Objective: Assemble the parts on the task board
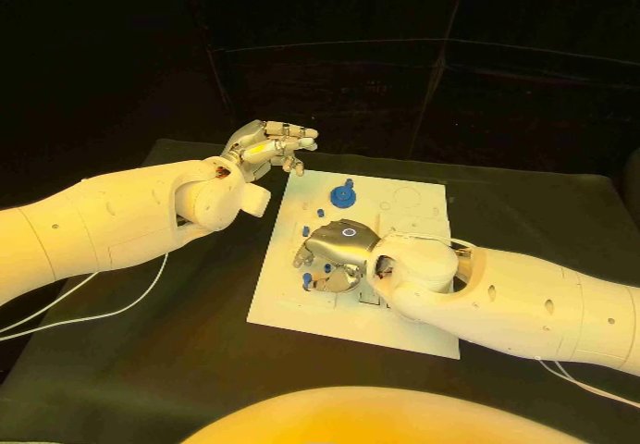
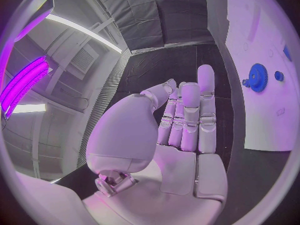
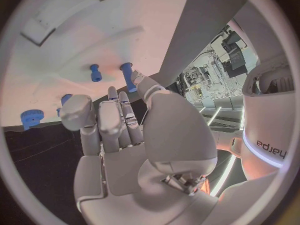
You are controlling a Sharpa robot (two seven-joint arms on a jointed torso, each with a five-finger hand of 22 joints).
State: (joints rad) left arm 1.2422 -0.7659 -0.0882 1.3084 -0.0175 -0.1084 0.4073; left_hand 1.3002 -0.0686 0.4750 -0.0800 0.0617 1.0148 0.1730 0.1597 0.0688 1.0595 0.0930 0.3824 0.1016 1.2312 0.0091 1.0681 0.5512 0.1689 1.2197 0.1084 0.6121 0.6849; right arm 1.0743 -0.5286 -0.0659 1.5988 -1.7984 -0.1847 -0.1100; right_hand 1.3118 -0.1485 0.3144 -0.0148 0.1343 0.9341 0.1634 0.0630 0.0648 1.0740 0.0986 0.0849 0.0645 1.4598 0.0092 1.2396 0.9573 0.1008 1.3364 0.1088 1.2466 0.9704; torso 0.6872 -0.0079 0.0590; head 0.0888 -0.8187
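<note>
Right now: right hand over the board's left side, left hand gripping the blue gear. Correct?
Not quite. The left hand holds nothing; it hangs off the task board, apart from the blue gear, as the head view shows. The right hand is over the board's left side.

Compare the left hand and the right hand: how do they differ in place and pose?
The left hand is off the board's far left corner, over the black table; the right hand is over the board, among the blue parts. The left hand's fingers are partly curled; the right hand's curl down toward the board. Both appear to hold nothing.
</note>
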